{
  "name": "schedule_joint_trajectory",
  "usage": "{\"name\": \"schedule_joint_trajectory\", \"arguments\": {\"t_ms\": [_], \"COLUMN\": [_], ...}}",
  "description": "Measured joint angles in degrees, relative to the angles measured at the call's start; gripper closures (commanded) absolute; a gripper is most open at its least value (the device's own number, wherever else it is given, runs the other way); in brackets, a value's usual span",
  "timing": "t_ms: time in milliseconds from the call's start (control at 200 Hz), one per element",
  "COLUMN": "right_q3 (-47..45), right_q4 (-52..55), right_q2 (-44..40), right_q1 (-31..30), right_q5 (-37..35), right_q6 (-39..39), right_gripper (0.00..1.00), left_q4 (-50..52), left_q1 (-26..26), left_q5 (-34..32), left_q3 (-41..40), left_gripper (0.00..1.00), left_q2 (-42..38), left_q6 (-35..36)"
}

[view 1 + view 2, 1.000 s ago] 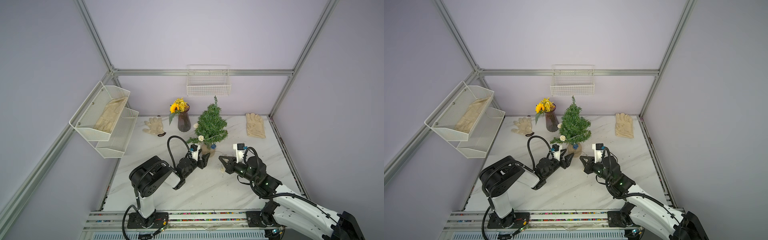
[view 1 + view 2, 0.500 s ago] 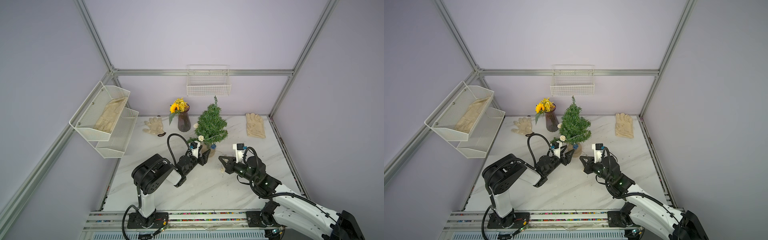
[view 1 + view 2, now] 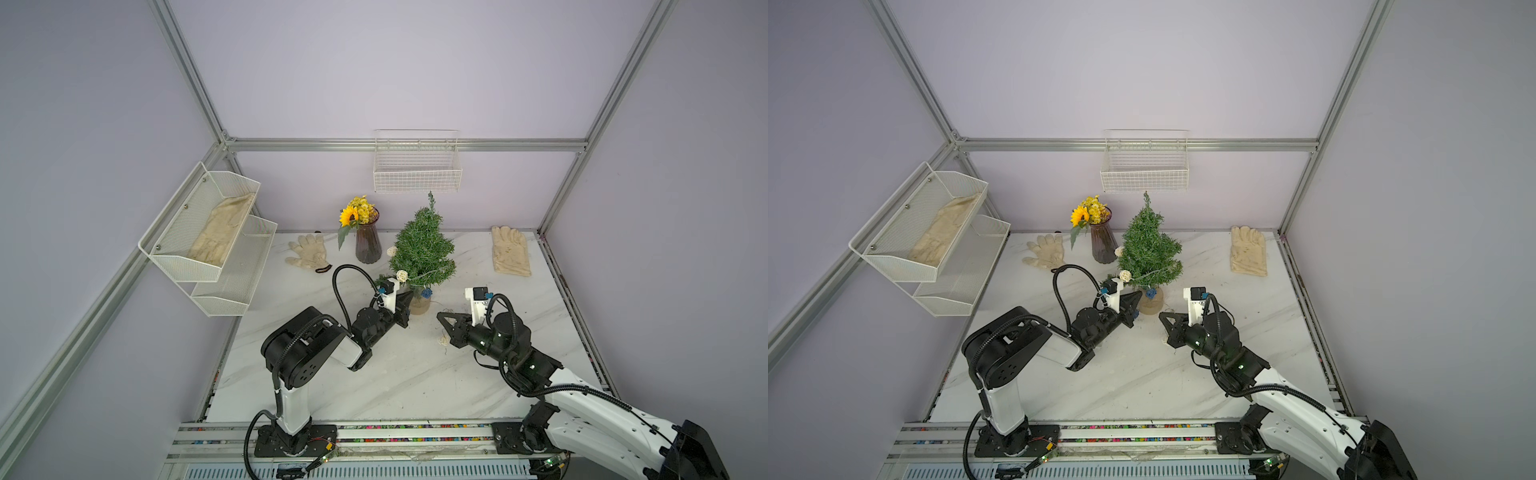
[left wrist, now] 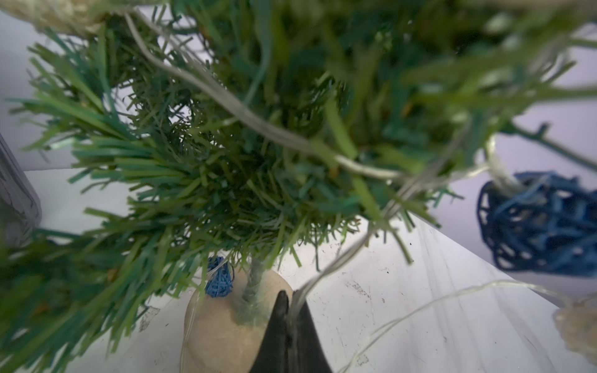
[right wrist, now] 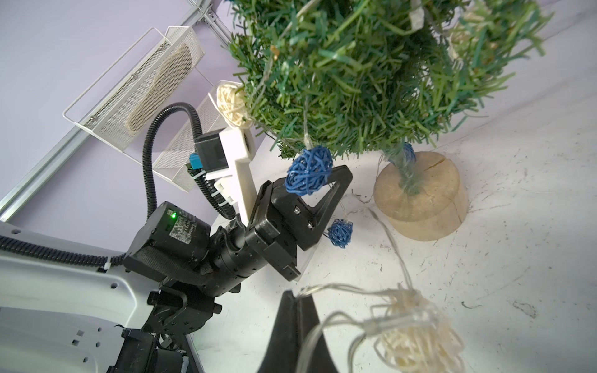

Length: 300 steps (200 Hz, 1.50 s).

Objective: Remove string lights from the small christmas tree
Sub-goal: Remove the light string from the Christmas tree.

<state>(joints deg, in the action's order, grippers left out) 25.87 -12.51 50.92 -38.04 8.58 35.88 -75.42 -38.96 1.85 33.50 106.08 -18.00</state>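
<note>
Pale wire and woven balls drape the lower skirt of the small christmas tree [image 3: 422, 249]. It stands upright just right of centre in both top views, beside a dark vase [image 3: 368, 247] of yellow flowers. In a top view the string lights [image 3: 401, 275] show as a cream ball at the tree's lower left edge, a thread crossing the lowest boughs, and a blue ball over the tan base [image 3: 419, 307]. The left gripper [image 3: 409, 297] reaches in against that base from the lower left. The right gripper [image 3: 439, 318] is held well above the table [image 3: 395, 386], a little right of the tree, with another cream ball hanging on the wire just beside it.

In the left wrist view, the left gripper [image 4: 289, 300] is pinched fully together on one strand. The strand rises from its tips into the foliage, close by the base. More wire loops through the needles, and a blue ball hangs near the lens.

In the right wrist view, the right gripper [image 5: 295, 295] is likewise closed flat. A strand runs out of its tips to a cream ball close by and on toward the trunk.

The string looks featherlight and limp, and likely to snag on needles. The tree seems light enough to tip if hauled. The bare wire between balls therefore looks like the place to hold, as both grippers do. It probably wants unwinding around the boughs, not tugging, and the woven balls look crushable.
</note>
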Motion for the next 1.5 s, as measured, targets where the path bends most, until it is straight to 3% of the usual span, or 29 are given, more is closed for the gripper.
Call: {"name": "schedule_joint_trajectory", "arguments": {"t_ms": [340,715,990,1200,1500], "right_q3": [1.36,1.53,2.71,3.34,5.9], "right_q4": [-0.9,-1.7,-3.76,-4.44,-4.55], "right_q2": [0.68,0.68,-1.53,-3.3,3.28], "right_q1": [0.0,0.0,0.0,1.27,2.78], "right_q5": [0.83,4.04,6.1,9.01,13.51], "right_q6": [0.61,2.71,6.43,10.05,15.37], "right_gripper": [1.0,1.0,1.0,1.0,1.0], "left_q4": [3.13,19.69,29.77,31.89,33.09], "left_q1": [-1.49,-11.98,-19.65,-21.33,-21.99], "left_q5": [-4.26,-10.27,-12.04,-12.04,-12.13], "left_q3": [-3.76,-4.26,-4.22,-4.13,-4.13], "left_gripper": [1.0,1.0,1.0,1.0,1.0], "left_q2": [-15.82,-32.63,-33.53,-30.73,-29.31], "left_q6": [0.17,3.26,7.3,8.13,8.2]}}
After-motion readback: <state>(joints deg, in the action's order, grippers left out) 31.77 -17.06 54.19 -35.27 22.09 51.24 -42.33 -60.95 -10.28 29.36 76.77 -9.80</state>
